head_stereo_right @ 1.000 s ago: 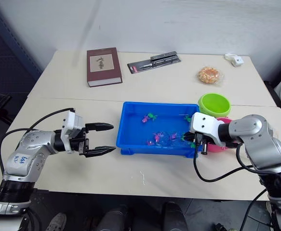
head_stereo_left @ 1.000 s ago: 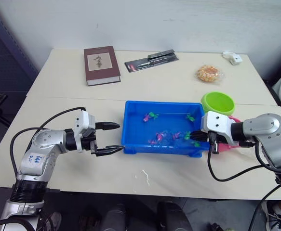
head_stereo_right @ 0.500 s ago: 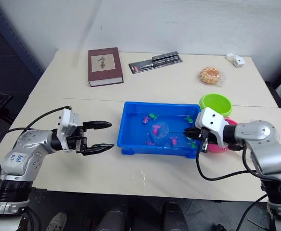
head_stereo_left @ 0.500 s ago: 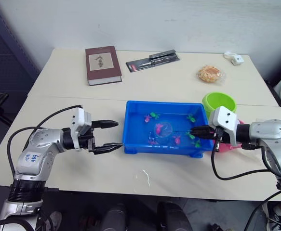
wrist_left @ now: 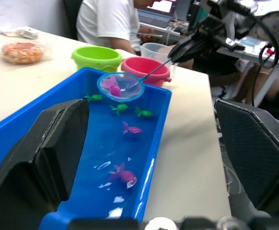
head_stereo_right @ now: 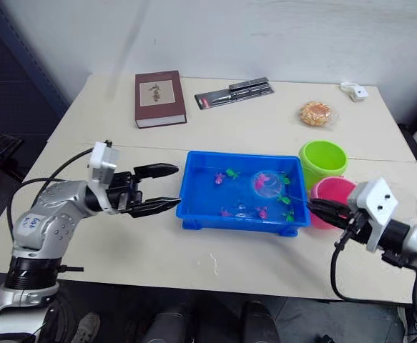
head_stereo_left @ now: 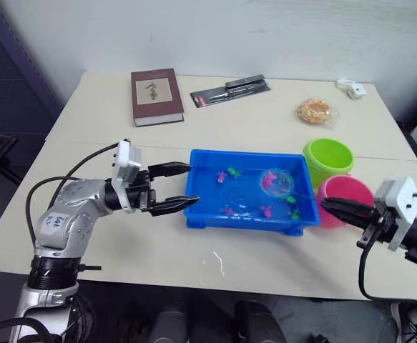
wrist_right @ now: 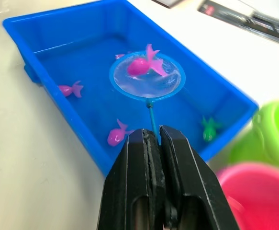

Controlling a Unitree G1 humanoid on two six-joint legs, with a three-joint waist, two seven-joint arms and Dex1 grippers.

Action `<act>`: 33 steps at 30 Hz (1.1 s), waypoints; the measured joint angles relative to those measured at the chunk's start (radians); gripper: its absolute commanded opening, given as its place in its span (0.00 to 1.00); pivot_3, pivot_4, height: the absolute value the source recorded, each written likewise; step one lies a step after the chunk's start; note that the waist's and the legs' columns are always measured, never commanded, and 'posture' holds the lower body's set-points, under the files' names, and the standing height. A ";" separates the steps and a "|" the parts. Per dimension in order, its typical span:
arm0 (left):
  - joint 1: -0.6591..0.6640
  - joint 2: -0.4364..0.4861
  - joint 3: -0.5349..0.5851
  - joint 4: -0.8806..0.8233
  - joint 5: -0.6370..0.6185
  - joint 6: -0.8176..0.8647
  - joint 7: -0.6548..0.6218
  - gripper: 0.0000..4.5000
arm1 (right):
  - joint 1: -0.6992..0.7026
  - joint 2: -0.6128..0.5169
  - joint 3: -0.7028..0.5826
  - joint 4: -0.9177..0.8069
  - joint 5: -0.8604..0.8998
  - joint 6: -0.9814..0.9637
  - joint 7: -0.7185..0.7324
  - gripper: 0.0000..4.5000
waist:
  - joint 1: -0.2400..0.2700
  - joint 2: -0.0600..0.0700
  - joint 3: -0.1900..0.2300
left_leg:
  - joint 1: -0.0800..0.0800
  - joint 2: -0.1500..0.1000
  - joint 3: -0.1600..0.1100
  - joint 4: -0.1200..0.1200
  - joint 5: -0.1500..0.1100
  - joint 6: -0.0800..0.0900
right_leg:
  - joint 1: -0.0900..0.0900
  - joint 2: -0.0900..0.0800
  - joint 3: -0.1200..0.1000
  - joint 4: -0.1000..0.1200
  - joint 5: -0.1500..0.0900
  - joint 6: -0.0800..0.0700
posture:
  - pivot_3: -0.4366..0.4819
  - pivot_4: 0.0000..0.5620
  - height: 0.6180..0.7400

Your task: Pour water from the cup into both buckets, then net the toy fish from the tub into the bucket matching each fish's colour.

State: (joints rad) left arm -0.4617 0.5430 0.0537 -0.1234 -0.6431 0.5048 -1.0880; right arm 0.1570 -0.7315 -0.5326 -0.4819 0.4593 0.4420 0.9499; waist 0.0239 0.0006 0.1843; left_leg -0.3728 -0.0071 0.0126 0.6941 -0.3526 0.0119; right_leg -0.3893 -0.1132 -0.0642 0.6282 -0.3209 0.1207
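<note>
The right gripper (head_stereo_left: 335,206), its two black fingers pressed together on the thin dark stick handle, holds the small round blue-rimmed hoop net (wrist_right: 147,76) raised over the right end of the shallow rectangular bright blue plastic tub (head_stereo_left: 194,218). One pink toy fish (wrist_right: 145,63) lies in the net's clear mesh. That gripper hangs at the near right of the table, just in front of the small round pink plastic bucket (head_stereo_left: 345,193). The lime green plastic bucket (head_stereo_left: 328,156) stands just behind the pink one, both close beside the tub's right wall.

The left gripper (head_stereo_left: 181,187) hovers at the tub's left end with its fingers spread wide and nothing between them, its tips near the rim.

In the tub, several tiny pink and green fish lie scattered, among them a pink one (wrist_left: 123,174) towards the left and a green one (wrist_right: 208,128) by the right wall.

At the far side of the pale table (head_stereo_left: 251,128) lie a dark red hardback book (head_stereo_left: 156,96), a flat dark packaged tool (head_stereo_left: 230,91), a clear-wrapped orange snack (head_stereo_left: 315,111) and a small white object (head_stereo_left: 352,88). In the left wrist view a clear plastic cup (wrist_left: 153,50) stands behind the pink bucket, and a person in a white shirt (wrist_left: 109,20) sits beyond the table.
</note>
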 measured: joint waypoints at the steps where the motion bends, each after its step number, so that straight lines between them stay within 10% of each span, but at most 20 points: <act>1: -0.010 -0.010 -0.008 0.007 0.000 0.000 -0.002 1.00 | 0.029 0.010 -0.030 -0.029 0.013 0.000 -0.014 0.00 | 0.000 0.000 0.000 | 0.000 0.000 0.000 0.000 0.000 0.000 | 0.000 0.000 0.000 0.000 0.000 0.000 | 0.48 0.27 0.99; 18: -0.147 -0.138 -0.084 0.140 0.017 -0.050 -0.067 1.00 | 0.378 0.107 -0.554 -0.126 0.098 -0.130 -0.054 0.00 | 0.001 0.000 0.000 | 0.005 0.000 -0.001 -0.002 0.000 0.001 | 0.006 0.001 0.000 -0.003 0.000 0.000 | 0.48 0.27 0.99; 33: -0.146 -0.178 -0.096 0.145 0.056 -0.089 -0.032 1.00 | 0.357 0.192 -0.338 0.182 -0.464 -0.777 -0.294 0.00 | -0.003 0.002 -0.001 | 0.007 0.000 0.000 -0.003 0.000 0.000 | 0.006 0.001 0.006 -0.003 0.000 0.000 | 0.48 0.27 0.99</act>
State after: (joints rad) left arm -0.6081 0.3646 -0.0421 0.0213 -0.5875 0.4153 -1.1201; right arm 0.5140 -0.5393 -0.8702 -0.3003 -0.0051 -0.3353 0.6563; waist 0.0213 0.0022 0.1834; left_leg -0.3658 -0.0070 0.0130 0.6911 -0.3528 0.0122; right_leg -0.3834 -0.1120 -0.0585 0.6255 -0.3207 0.1209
